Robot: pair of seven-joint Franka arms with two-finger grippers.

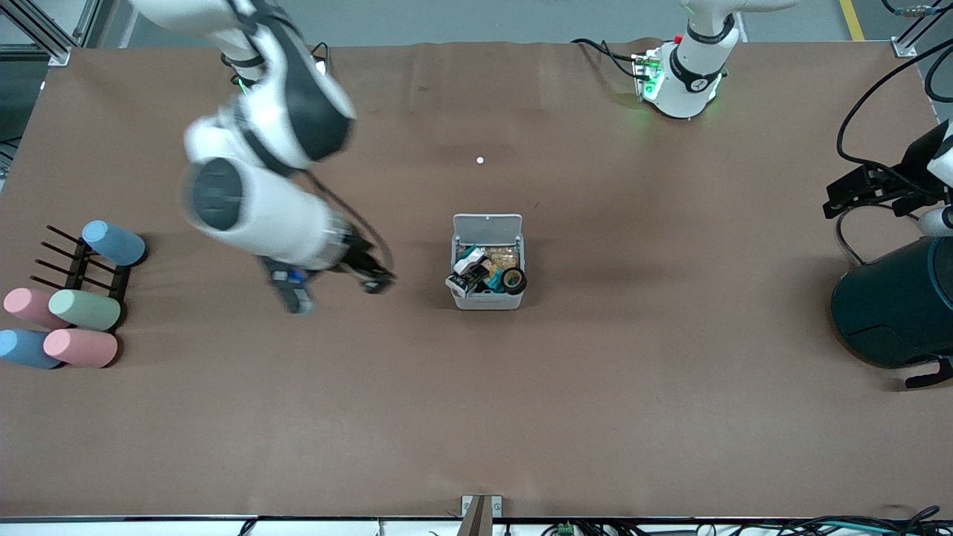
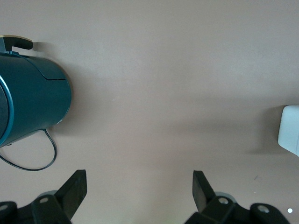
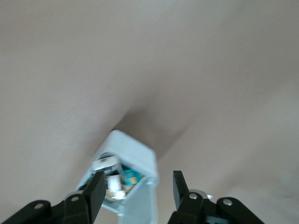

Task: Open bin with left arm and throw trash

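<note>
The white bin (image 1: 488, 298) stands mid-table with its lid (image 1: 488, 223) flipped open. Inside it lie a black packet (image 1: 467, 278), a bent white piece (image 1: 470, 260) and a black tape roll (image 1: 514, 280). My right gripper (image 1: 374, 281) is open and empty, high above the table beside the bin, toward the right arm's end. The right wrist view shows the open bin (image 3: 133, 151) between the right gripper's (image 3: 138, 176) fingers. My left gripper (image 1: 837, 197) is open and empty, above the table by the left arm's end. The left wrist view shows the left gripper (image 2: 140, 173) wide open and a corner of the bin (image 2: 290, 128).
A large dark teal cylinder (image 1: 893, 305) lies at the left arm's end, also seen in the left wrist view (image 2: 32, 100). Pastel cylinders (image 1: 82, 309) lie round a black rack (image 1: 74, 268) at the right arm's end. A tiny white dot (image 1: 480, 160) lies farther from the camera than the bin.
</note>
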